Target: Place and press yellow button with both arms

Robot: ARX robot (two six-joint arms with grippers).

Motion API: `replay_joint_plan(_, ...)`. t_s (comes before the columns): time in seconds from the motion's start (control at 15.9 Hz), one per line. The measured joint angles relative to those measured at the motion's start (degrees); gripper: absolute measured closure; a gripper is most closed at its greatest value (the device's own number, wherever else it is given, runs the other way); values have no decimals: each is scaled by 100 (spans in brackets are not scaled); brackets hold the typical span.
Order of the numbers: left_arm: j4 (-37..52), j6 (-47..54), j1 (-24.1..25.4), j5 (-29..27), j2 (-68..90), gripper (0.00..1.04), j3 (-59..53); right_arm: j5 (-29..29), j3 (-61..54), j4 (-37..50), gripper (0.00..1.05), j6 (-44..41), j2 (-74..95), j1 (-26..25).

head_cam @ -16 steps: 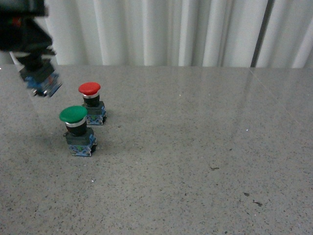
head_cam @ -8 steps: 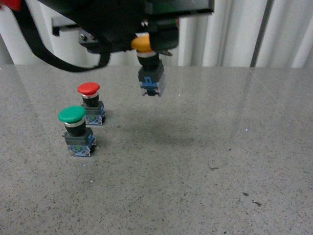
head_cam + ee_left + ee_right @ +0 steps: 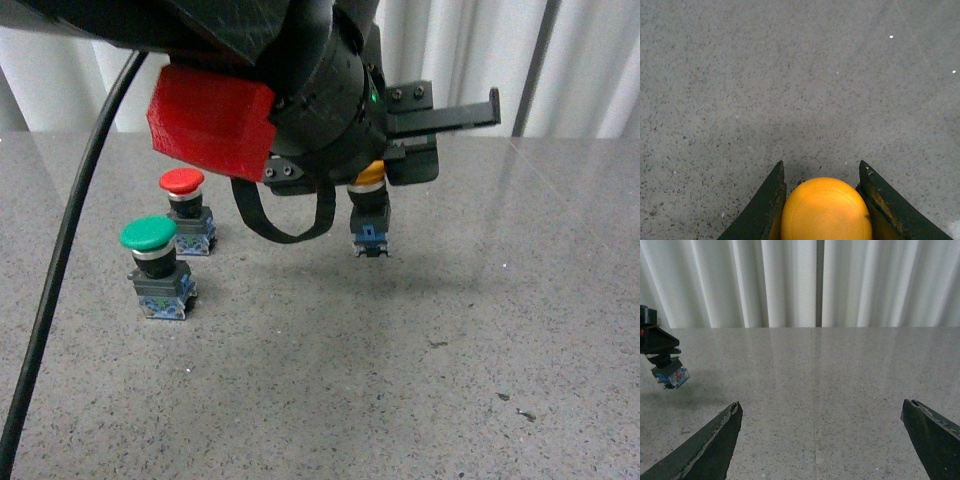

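Note:
The yellow button (image 3: 369,213) hangs above the grey table, base pointing down, a little clear of the surface. My left gripper (image 3: 372,178) is shut on it near its cap. In the left wrist view the round yellow-orange cap (image 3: 826,210) sits pinched between the two black fingers (image 3: 767,205). My right gripper (image 3: 822,412) is open over bare tabletop with nothing between its fingers; from its view the yellow button's blue-marked base (image 3: 671,376) hangs far off at the picture's edge. The right arm is out of the front view.
A green-capped button (image 3: 158,265) and a red-capped button (image 3: 187,211) stand upright at the left of the table (image 3: 400,380). The left arm's black bulk, red housing (image 3: 210,115) and a dark cable (image 3: 60,280) fill the upper left. White curtains hang behind.
The left arm has carried the yellow button from far left, past the red and green buttons, rightward and lower, to about the table's middle. The two standing buttons have not moved.

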Motion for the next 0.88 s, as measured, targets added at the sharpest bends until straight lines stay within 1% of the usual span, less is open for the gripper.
replay_joint_plan(0.06, -79, -66, -98, -151, 240, 68, 188, 0, 0, 0, 7, 0, 0, 0)
replay_joint_plan(0.25, -245, -157, -240, -142, 737, 68, 730, 2, 0, 0, 7, 0, 0, 0)
replay_joint_plan(0.44, -463, -313, -258, -212, 1158, 68, 1327, 2, 0, 0, 7, 0, 0, 0)
replay_joint_plan(0.57, -623, -503, -260, -343, 1268, 68, 1445, 0, 0, 2, 7, 0, 0, 0)
replay_joint_plan(0.88, -868, -708, -330, -387, 1305, 68, 1670, 2, 0, 2, 7, 0, 0, 0)
